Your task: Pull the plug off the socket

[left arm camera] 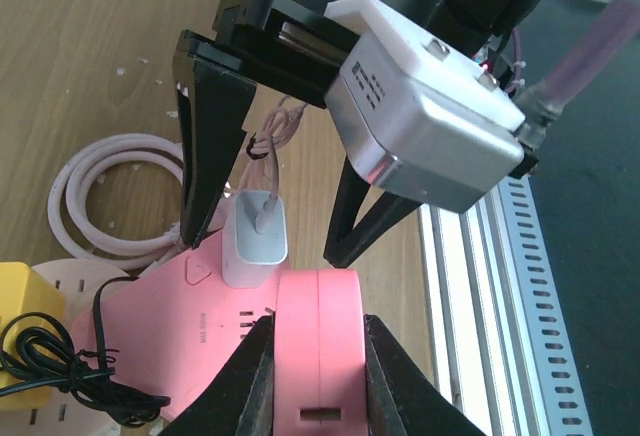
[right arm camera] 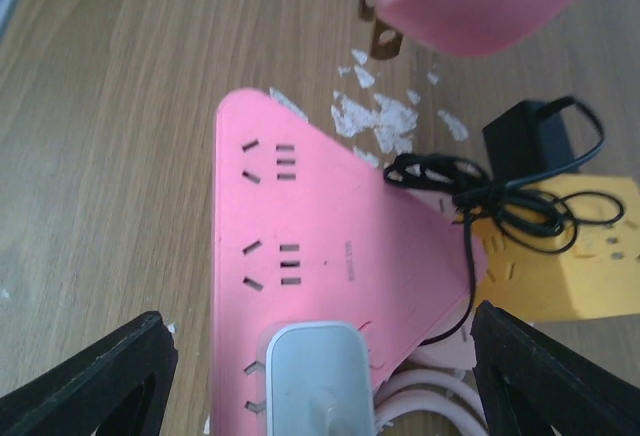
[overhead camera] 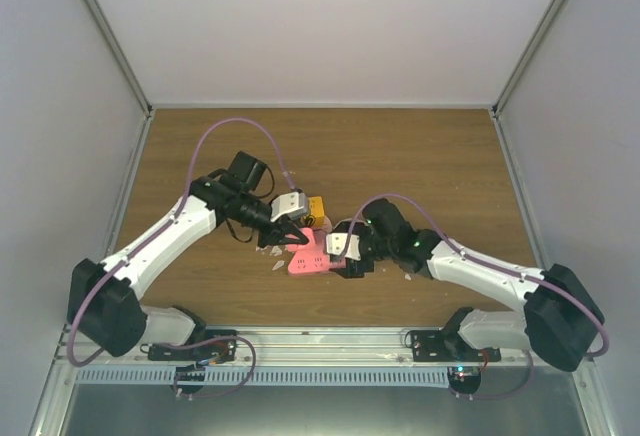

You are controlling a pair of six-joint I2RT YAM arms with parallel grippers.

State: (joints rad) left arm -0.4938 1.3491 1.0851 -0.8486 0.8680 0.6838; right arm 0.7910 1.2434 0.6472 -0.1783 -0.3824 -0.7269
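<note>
Straddling the white plug (right arm camera: 312, 381) with my right claw (left arm camera: 266, 244) wide, left claw (left arm camera: 320, 361) clamped on a pink block (left arm camera: 318, 306), I judged a square squeeze and straight pull best.

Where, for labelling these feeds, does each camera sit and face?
Top external: above, behind the bases, facing down at the table; left arm, right arm show.
Left wrist: on the left arm, facing the pink socket strip; its jaws clamp a pink plug.
Right wrist: facing down at the strip, its jaws open.
Both wrist views share the white plug.
</note>
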